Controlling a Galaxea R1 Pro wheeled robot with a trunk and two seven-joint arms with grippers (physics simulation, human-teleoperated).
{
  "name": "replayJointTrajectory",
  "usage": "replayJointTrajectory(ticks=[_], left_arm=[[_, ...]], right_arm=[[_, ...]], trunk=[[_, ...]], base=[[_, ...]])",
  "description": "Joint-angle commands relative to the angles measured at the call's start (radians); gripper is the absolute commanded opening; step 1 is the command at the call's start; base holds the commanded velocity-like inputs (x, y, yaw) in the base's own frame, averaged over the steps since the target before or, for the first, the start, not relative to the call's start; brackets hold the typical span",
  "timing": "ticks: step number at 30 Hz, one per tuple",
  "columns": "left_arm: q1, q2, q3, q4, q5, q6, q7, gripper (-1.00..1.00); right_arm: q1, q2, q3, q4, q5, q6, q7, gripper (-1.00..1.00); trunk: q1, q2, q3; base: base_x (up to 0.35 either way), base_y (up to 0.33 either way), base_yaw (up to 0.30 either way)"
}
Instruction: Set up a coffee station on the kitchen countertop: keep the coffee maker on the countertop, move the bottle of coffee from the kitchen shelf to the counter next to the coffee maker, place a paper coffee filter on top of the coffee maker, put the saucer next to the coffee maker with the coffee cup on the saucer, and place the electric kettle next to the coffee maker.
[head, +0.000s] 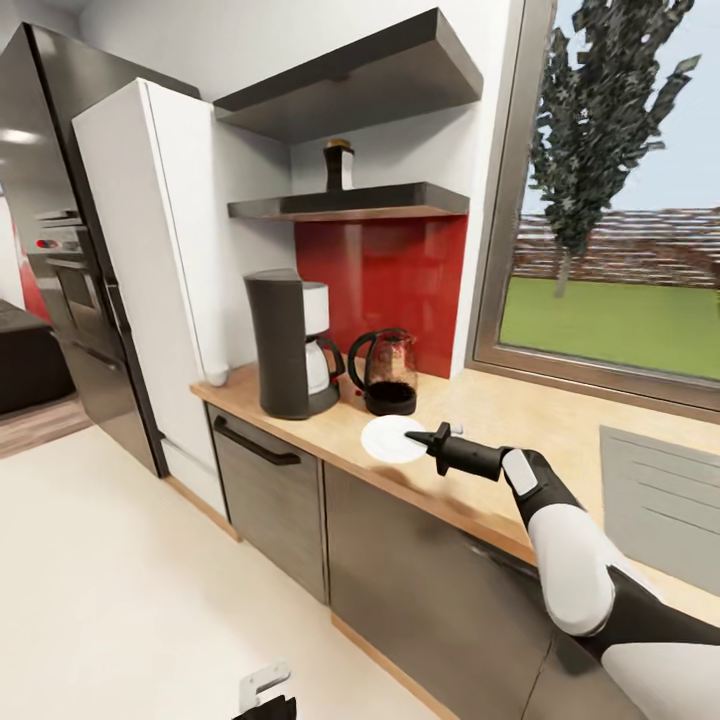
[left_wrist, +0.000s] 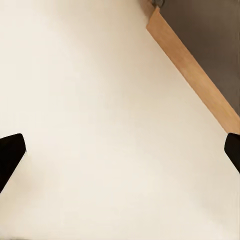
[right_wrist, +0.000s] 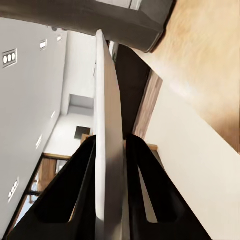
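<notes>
Right gripper (right_wrist: 110, 190): I have it clenched on the saucer (head: 392, 439) rim, over the counter (head: 520, 420).
Left gripper (left_wrist: 120, 155): spread wide, holding nothing.

1. You have the light wood countertop (head: 520, 410) running from the white tall cabinet on the left to the window on the right.
2. On it, at the far left, stands the coffee maker (head: 288, 345).
3. Just right of that sits the glass kettle (head: 386, 372), close against the red backsplash.
4. Nearer the front edge, the white saucer (head: 390, 440) is over the counter; you cannot tell whether it rests flat on the wood.
5. Above, the lower black shelf (head: 350, 205) carries the dark bottle (head: 339, 165).
</notes>
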Motion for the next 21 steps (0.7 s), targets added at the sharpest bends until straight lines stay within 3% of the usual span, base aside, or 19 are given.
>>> replayJointTrajectory(ticks=[1, 6, 11, 16, 21], left_arm=[[0.000, 0.000, -0.008, -0.002, 0.006, -0.002, 0.006, 1.00], [0.000, 0.000, -0.008, -0.003, 0.006, -0.002, 0.006, 1.00], [0.000, 0.000, -0.008, -0.003, 0.006, -0.002, 0.006, 1.00], [0.000, 0.000, -0.008, -0.004, 0.006, -0.003, 0.006, 1.00], [0.000, -0.024, -0.007, -0.010, 0.008, 0.002, 0.004, 1.00]], right_arm=[[0.000, 0.001, -0.007, -0.001, -0.001, 0.007, -0.003, -1.00], [0.002, 0.000, -0.052, -0.003, -0.001, 0.007, -0.054, -1.00], [0.034, 0.000, -0.062, -0.005, -0.001, 0.007, -0.056, -1.00], [0.046, -0.025, -0.062, -0.005, -0.002, 0.007, -0.054, -1.00], [0.017, 0.004, -0.070, 0.008, -0.006, -0.001, -0.052, -1.00]], trunk=[[0.000, -0.001, -0.001], [0.000, -0.001, -0.001], [0.000, -0.001, -0.001], [0.000, -0.001, -0.001], [0.000, -0.001, -0.001]], base=[[0.172, 0.246, -0.102], [0.156, 0.213, -0.044], [0.040, 0.042, -0.003], [0.003, 0.003, 0.000], [0.000, 0.000, 0.000]])
